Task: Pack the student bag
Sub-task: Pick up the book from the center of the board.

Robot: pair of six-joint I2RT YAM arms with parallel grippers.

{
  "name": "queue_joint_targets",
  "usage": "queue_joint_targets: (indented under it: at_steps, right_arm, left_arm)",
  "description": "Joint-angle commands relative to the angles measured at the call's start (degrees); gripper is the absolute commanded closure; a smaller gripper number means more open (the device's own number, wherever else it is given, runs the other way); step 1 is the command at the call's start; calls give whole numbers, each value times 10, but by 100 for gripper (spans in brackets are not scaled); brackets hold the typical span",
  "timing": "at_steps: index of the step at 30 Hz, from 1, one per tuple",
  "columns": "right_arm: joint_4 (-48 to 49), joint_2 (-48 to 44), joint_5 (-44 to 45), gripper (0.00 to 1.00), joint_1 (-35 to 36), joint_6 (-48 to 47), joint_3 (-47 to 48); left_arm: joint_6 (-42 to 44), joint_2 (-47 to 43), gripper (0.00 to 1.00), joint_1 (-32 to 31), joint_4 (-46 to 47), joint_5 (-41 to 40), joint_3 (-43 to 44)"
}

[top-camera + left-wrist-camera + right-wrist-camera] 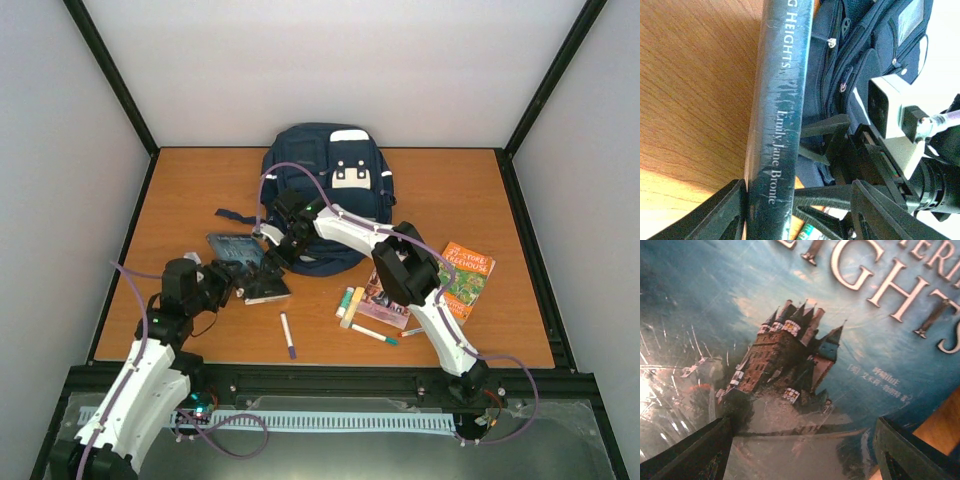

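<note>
One navy backpack (pixel 325 185) lies at the far middle of the counter (pixel 180 190), white label patches facing up and a strap (pixel 232 216) trailing off to the left. I judge it soft and floppy. It should be light while it holds little, but the fabric will sag and the mouth will not stay wide unless something props it. The firmest places to take hold look like the seam beside a zip, where my left wrist camera shows small metal pulls (pixel 831 42), or the strap. Pinching loose cloth would probably only bunch it.

Just in front of the bag is a blue-covered novel (pixel 772 125), its spine toward the left wrist camera. My left gripper (pixel 797 200) straddles that spine with the jaws apart. One finger sits against the book and the other is clear of it, so I read it as not clamped. My right arm stretches across to the same spot. The right gripper (pixel 802 440) faces the cover with both fingers spread, closed on nothing I can see.

Further right lie an orange paperback (pixel 466 277), a second book (pixel 385 300) and a teal-tipped marker (pixel 375 334) a little in front of it. A purple pen (pixel 288 336) lies alone near the front edge.
</note>
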Motion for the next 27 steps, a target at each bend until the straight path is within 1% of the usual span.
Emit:
queue_joint_targets:
  at_steps: [1, 8, 13, 16, 19, 22, 26, 27]
  right_arm:
    - [-51, 31, -70, 21, 47, -10, -13]
    - [-53, 33, -70, 21, 47, -9, -14]
    - [-53, 32, -66, 21, 47, -10, -13]
    - [-54, 33, -64, 21, 47, -10, -12]
    - [-56, 30, -61, 21, 47, -12, -12]
    - [-57, 13, -47, 21, 47, -14, -13]
    - [-44, -54, -12, 22, 33, -7, -37]
    - [-39, -77, -11, 21, 25, -3, -47]
  left_arm:
    - [-23, -5, 42, -6, 125, 47, 7]
    - [-36, 20, 51, -6, 132, 60, 7]
    - [-11, 72, 60, -6, 78, 83, 45]
    - [17, 81, 65, -6, 31, 81, 75]
    - [44, 81, 73, -6, -15, 76, 103]
    - [75, 84, 84, -6, -64, 63, 135]
    - [107, 76, 93, -7, -135, 39, 178]
    - [113, 75, 98, -6, -147, 34, 191]
